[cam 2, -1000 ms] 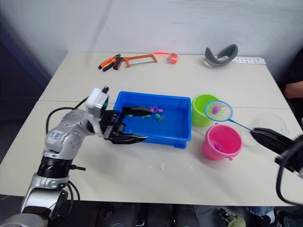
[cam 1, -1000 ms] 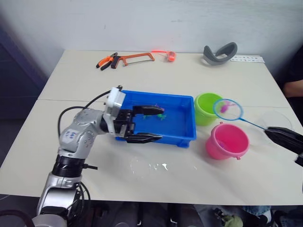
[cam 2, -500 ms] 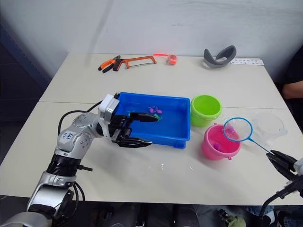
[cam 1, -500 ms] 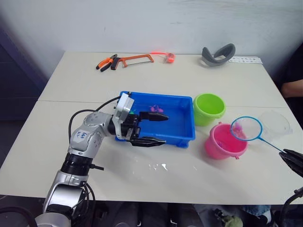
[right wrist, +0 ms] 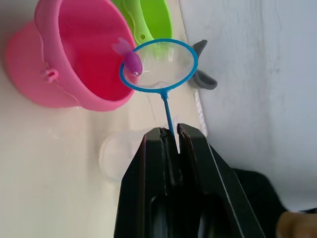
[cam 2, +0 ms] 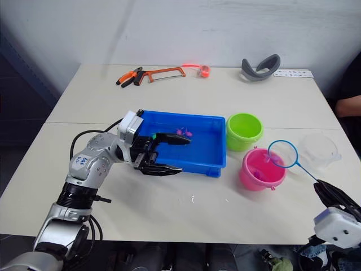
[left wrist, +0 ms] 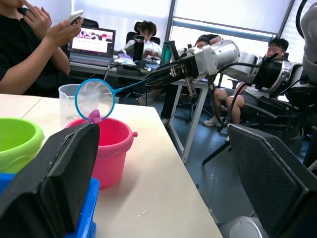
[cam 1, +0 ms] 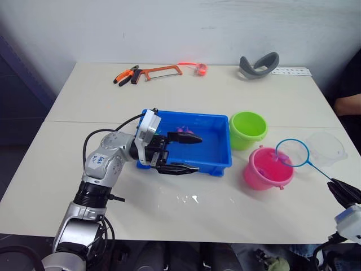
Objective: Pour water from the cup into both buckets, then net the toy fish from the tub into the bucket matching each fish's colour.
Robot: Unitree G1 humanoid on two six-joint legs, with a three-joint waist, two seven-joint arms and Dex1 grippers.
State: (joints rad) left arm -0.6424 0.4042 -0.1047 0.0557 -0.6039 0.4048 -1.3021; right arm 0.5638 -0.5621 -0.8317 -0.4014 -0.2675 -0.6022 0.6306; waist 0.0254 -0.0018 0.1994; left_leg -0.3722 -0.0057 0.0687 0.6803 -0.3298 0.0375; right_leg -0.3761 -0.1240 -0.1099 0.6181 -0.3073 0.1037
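My right gripper [right wrist: 171, 131] is shut on the thin handle of the net [cam 1: 293, 152]. The net's blue hoop hangs over the right rim of the pink bucket [cam 1: 269, 168], with a magenta toy fish [right wrist: 131, 60] at the hoop's edge. The green bucket [cam 1: 249, 129] stands just behind the pink one, and the clear cup [cam 1: 327, 148] to the right of both. My left gripper [cam 1: 196, 153] is open at the blue tub [cam 1: 217, 164], one finger over the tub's inside and one in front of its near wall. Pink toy fish [cam 1: 181, 130] lie in the tub.
Orange pliers [cam 1: 126, 74], a hacksaw [cam 1: 161, 70] and a grey curved band [cam 1: 258, 64] lie along the table's far side. Water drops [cam 1: 189, 198] sit on the table in front of the tub. A person's arm [cam 1: 347, 104] shows at the right edge.
The net has swung from above the green bucket to the pink bucket's right rim as my right arm drew back and down. My left gripper shifted slightly right along the tub.
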